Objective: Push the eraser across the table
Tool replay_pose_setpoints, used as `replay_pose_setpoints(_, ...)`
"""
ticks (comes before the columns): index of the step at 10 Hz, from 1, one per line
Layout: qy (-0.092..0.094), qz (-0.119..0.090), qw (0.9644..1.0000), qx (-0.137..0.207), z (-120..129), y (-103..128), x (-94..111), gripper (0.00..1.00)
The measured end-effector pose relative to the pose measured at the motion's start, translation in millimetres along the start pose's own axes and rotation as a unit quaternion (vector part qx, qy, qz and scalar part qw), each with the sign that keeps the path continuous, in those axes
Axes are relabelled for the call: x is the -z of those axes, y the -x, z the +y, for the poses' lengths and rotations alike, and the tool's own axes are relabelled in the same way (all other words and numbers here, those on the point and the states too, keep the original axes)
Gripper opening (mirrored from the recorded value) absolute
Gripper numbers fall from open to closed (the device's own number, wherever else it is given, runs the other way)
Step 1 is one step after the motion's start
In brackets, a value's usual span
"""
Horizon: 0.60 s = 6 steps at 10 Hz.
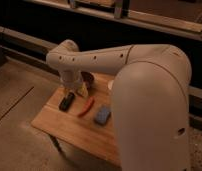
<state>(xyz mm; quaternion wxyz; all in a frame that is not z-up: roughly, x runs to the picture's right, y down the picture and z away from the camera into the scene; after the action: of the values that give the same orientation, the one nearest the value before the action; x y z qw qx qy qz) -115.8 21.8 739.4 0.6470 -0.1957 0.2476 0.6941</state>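
The eraser [66, 101], a small black bar, lies on the left part of the light wooden table [59, 125]. An orange-red marker [86, 106] lies just right of it, and a blue-grey pad [102, 115] lies further right. My gripper [76, 90] hangs from the white arm's wrist, well above the table's far part, just behind and to the right of the eraser. The wrist hides only its top.
A dark bowl [87, 78] and a white cup [111, 85] stand at the table's far edge. My bulky white arm [144, 90] covers the table's right side. Grey floor lies to the left, and a dark wall with rails runs behind.
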Motion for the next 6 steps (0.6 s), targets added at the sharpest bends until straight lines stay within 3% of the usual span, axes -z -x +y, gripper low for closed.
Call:
replay_pose_setpoints(3,0.017,0.011,0.9991,-0.036,-12,16,-13,0.65)
replay_pose_setpoints(6,0.023,0.051,0.9954,-0.077,-41,18,-47,0.65)
